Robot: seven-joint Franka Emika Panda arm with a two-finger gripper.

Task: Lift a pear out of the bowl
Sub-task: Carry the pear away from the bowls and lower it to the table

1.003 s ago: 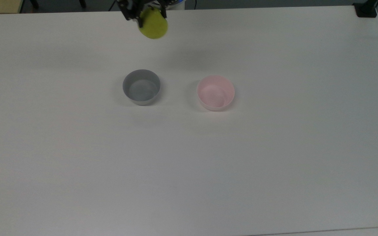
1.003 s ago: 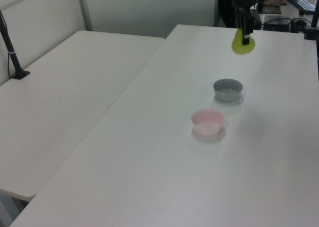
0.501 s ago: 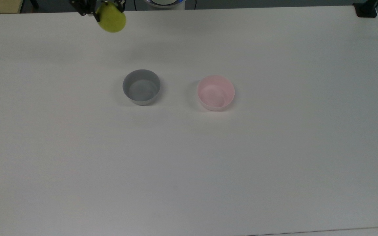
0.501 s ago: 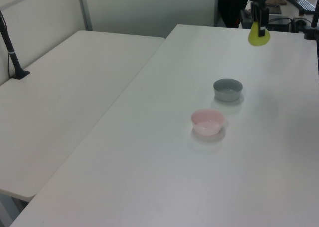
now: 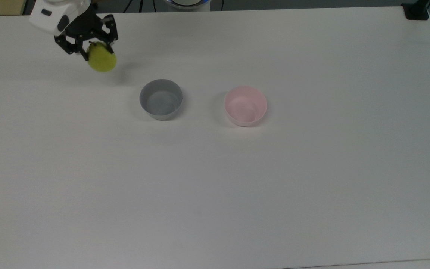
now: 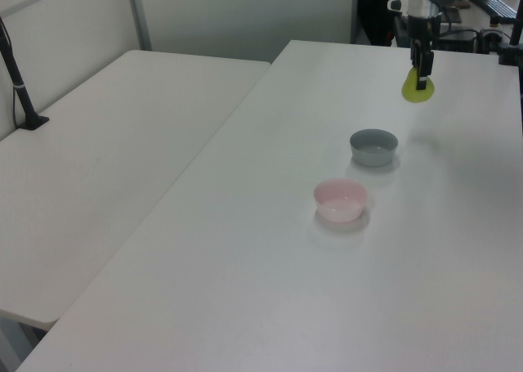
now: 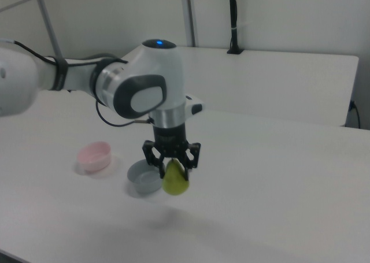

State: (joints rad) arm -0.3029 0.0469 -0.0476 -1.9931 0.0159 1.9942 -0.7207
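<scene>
Premises appear to be a robotics lab or office-type test room. Evidence: two plain white tables set side by side, pale partition walls with metal uprights, a clamped black camera post, a keyboard on a desk behind, and a white robot arm working at the table.
</scene>
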